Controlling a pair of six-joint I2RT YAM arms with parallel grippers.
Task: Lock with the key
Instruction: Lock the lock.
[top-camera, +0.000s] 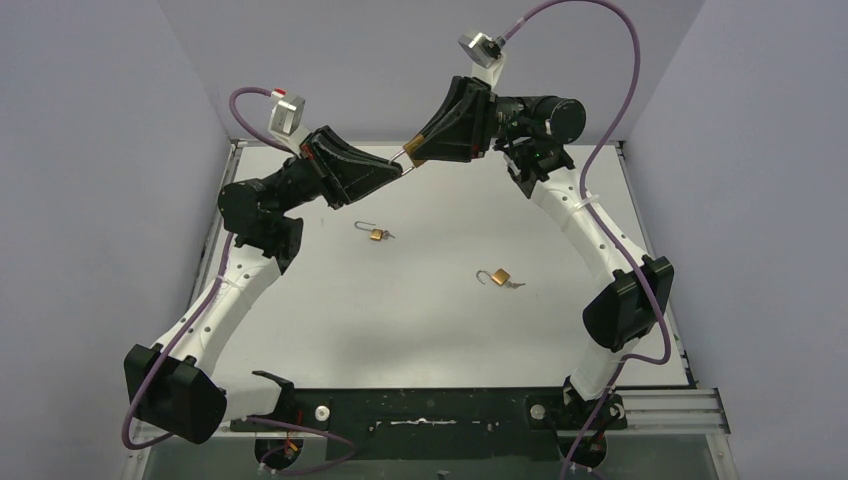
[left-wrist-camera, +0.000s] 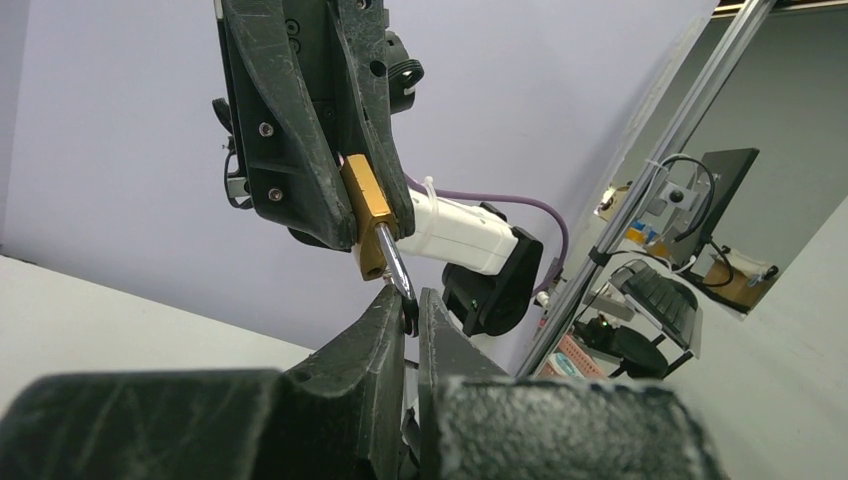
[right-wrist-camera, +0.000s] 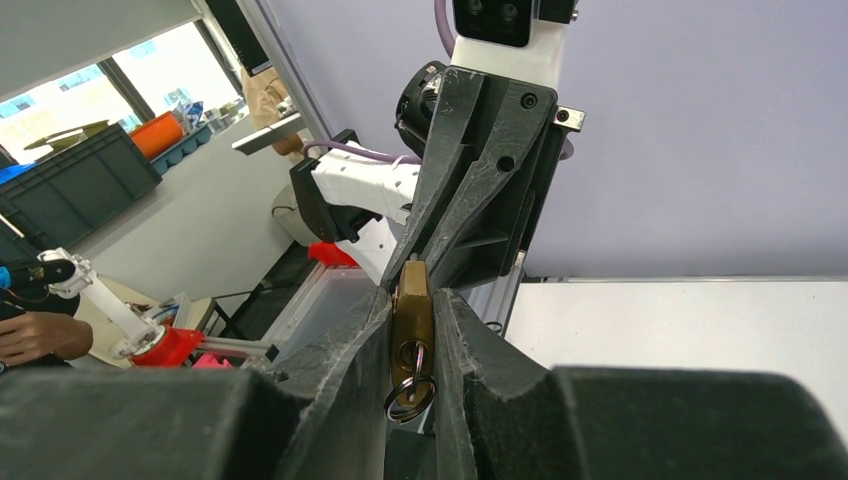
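My right gripper (top-camera: 418, 155) is shut on a brass padlock (right-wrist-camera: 411, 305), held in the air above the far side of the table. A key (right-wrist-camera: 414, 352) with a ring (right-wrist-camera: 407, 392) sits in the padlock's bottom end, between my right fingers. My left gripper (top-camera: 398, 172) meets it tip to tip. In the left wrist view the padlock body (left-wrist-camera: 365, 215) sits between the right fingers, and its silver shackle (left-wrist-camera: 397, 268) runs down into my left gripper (left-wrist-camera: 410, 308), which is shut on it.
Two more small brass padlocks lie on the white table, both with open shackles and keys: one at the middle left (top-camera: 376, 234), one at the middle right (top-camera: 500, 277). Lavender-grey walls enclose the table on the left, back and right.
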